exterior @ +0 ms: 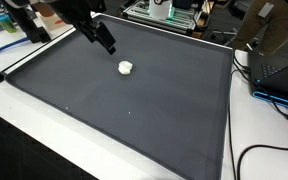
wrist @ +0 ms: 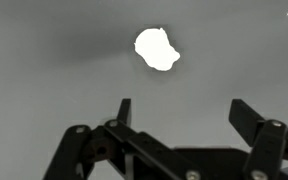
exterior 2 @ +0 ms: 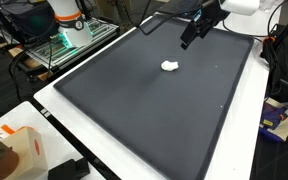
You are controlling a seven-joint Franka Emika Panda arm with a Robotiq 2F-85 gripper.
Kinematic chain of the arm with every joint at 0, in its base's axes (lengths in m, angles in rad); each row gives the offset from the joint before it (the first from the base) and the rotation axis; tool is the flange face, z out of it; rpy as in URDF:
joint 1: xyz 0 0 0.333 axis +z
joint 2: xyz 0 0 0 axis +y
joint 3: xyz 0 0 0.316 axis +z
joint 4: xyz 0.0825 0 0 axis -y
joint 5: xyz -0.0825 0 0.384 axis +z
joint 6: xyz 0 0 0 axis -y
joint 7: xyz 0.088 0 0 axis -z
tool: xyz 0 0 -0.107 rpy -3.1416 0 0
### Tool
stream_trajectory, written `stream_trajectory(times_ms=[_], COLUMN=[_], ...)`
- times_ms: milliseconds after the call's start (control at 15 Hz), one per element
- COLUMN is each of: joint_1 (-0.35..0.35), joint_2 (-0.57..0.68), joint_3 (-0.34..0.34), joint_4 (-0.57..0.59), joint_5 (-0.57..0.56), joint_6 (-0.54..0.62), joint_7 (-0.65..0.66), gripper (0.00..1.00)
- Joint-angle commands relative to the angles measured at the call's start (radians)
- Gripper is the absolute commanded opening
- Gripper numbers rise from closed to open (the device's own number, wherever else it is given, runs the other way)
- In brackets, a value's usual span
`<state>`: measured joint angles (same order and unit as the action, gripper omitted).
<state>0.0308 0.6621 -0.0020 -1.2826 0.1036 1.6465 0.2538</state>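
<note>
Gripper (exterior: 109, 46), fingers spread wide and empty, hangs upper left over a dark mat (exterior: 144, 120), near a white lump (exterior: 126, 68); cluttered rack (exterior: 164, 12) behind.

Both exterior views are brightly and evenly lit from overhead, with soft, faint shadows. The dark mat (exterior: 134, 120) takes the light flatly and shows only a mild pale sheen toward its far edge in an exterior view (exterior 2: 134, 60). The white table (exterior: 254, 130) edges around it are near glare. Both pictures are coarse, and small details smear. The wrist view is paler and grey, with a darker smudge of shade around the white lump (wrist: 156, 48). The lump itself is blown out to pure white with no surface detail. The gripper (wrist: 179, 103) reads as a dark, slightly soft silhouette, close to the lens and out of focus.
</note>
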Motion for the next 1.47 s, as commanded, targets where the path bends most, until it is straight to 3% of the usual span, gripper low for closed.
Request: stream_trajectory(times_ms=[0, 733, 1000, 1400], joint_1=[-0.007, -0.022, -0.023, -0.021], joint_2=[0.02, 0.28, 0.363, 0.443], joint_3=[0.004, 0.012, 0.012, 0.007], joint_4=[0.039, 0.484, 0.597, 0.661], joint_5=[0.016, 0.043, 0.046, 0.038], joint_6=[-0.05, -0.396, -0.422, -0.414], joint_7=[-0.017, 0.003, 0.009, 0.011], gripper=[1.0, 1.0, 1.0, 1.0])
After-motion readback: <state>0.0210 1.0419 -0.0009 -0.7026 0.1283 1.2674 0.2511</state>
